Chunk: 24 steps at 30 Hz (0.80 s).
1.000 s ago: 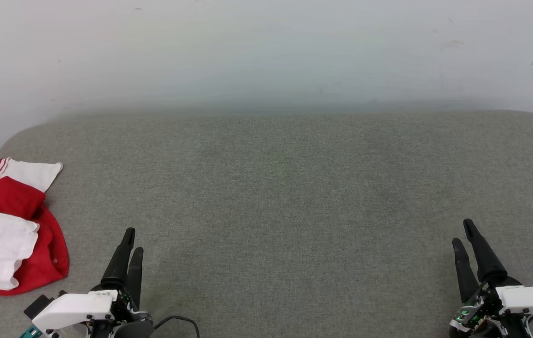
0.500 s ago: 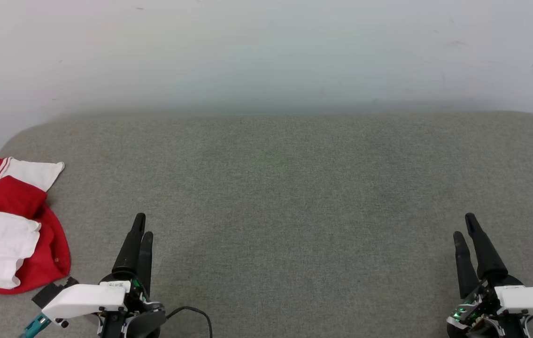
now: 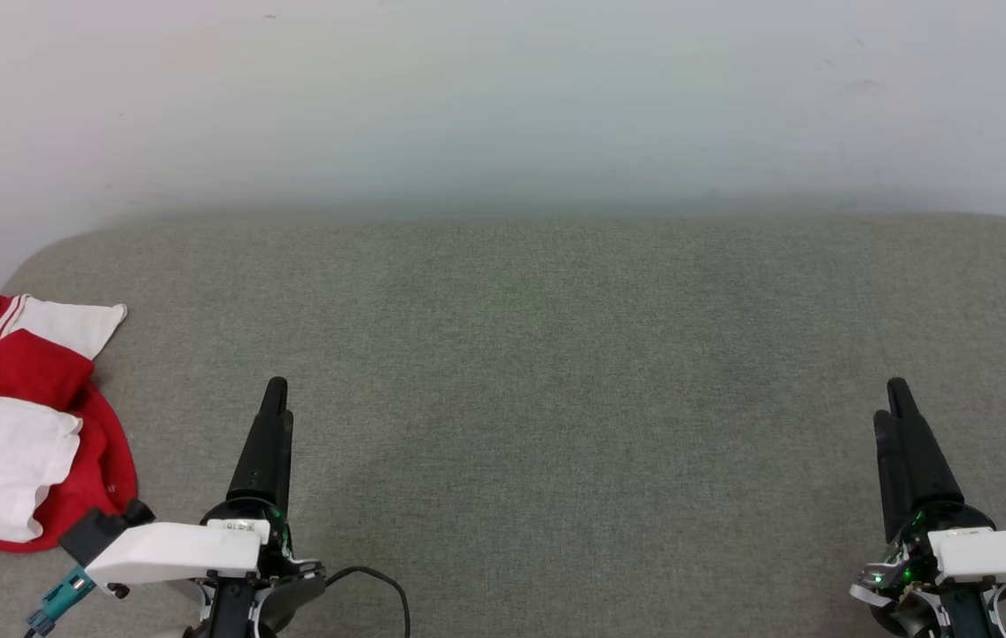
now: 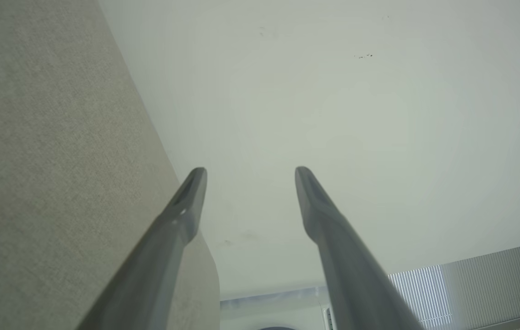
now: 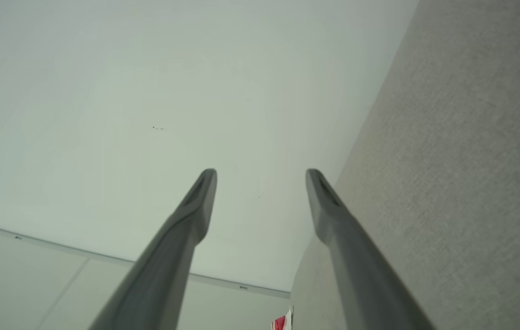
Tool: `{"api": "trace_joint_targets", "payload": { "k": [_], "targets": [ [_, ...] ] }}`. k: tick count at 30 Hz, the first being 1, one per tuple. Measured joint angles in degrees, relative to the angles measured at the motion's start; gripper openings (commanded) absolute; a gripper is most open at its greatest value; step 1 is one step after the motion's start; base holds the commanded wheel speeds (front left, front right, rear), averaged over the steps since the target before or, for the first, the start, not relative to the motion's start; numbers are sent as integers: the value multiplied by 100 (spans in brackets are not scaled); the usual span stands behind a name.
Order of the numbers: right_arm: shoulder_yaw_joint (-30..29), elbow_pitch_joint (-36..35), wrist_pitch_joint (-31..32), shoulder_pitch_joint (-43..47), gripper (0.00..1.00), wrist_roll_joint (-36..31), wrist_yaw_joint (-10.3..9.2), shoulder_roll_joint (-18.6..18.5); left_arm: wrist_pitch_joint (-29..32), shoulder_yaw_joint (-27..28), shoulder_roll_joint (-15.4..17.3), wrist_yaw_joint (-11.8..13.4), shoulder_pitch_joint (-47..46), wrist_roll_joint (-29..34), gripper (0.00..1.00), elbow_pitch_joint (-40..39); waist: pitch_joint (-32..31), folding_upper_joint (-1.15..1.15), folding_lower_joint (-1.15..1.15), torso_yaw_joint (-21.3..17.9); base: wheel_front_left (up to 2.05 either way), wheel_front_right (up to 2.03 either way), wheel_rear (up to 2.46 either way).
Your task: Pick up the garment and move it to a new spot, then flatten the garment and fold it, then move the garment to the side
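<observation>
The garment [image 3: 19, 416], red with white sleeves and striped trim, lies crumpled at the far left edge of the grey cushioned surface [image 3: 556, 354] in the head view. A small red and white bit of the garment [image 5: 281, 322] also peeks in at the bottom of the right wrist view. My left gripper [image 3: 274, 399] hovers at the lower left, to the right of the garment and apart from it. In the left wrist view the left gripper [image 4: 250, 172] stands open and empty. My right gripper [image 3: 894, 403] is at the lower right; the right wrist view shows the right gripper [image 5: 262, 174] open and empty.
A pale wall [image 3: 503, 97] rises behind the cushion's rounded back edge. A black cable [image 3: 374, 585] loops beside my left wrist. The cushion stretches wide between the two arms.
Both grippers have advanced up the head view and turned so their fingers now overlap edge-on. The garment has not been touched.
</observation>
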Motion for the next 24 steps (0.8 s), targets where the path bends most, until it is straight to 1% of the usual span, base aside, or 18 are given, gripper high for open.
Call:
{"api": "trace_joint_targets", "payload": {
  "k": [10, 14, 24],
  "targets": [
    [16, -194, -207, 37, 100, -1563, 0, -26, -205, 5, -1, 0, 20, 1525, 100, -188, -2, 0, 0, 19, 0, 0, 0],
    [37, -242, -278, 38, 100, -2270, 0, -34, -288, -9, -4, 0, 23, 2119, 100, -253, -5, 0, 0, 24, 0, 0, 0],
    [177, -254, -453, 63, 100, -4118, 0, -188, -459, -24, -5, 0, 79, 3583, 100, -318, -18, 0, 0, 30, 0, 0, 0]
  ]
}}
